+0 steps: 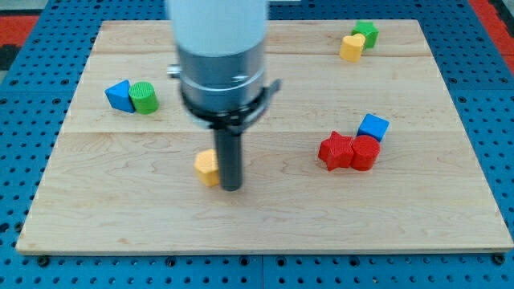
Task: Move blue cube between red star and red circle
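Near the tabletop's [265, 233] centre, my tip [231, 189] seemingly touches a yellow block [207, 167]; blue cube [373, 127] abuts red circle [365, 152] beside red star [336, 150]; no claw shows.

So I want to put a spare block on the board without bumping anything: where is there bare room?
Bare wood: the view's bottom strip below my tip and yellow block, and the middle up to the red star. Crowded: red star, red circle, blue cube clustered at right.
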You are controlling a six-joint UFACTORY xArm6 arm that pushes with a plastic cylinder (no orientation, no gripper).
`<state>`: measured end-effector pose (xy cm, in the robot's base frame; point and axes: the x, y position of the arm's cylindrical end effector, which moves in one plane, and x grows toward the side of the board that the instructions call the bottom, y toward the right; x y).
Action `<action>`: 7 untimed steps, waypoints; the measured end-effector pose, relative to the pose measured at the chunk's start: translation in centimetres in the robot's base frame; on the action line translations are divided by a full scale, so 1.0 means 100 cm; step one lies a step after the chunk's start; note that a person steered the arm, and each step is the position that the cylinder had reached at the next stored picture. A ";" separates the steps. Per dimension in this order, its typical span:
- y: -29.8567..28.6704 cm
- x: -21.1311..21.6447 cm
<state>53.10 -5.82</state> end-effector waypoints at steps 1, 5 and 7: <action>-0.073 -0.053; 0.036 -0.131; 0.202 -0.109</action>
<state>42.23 14.42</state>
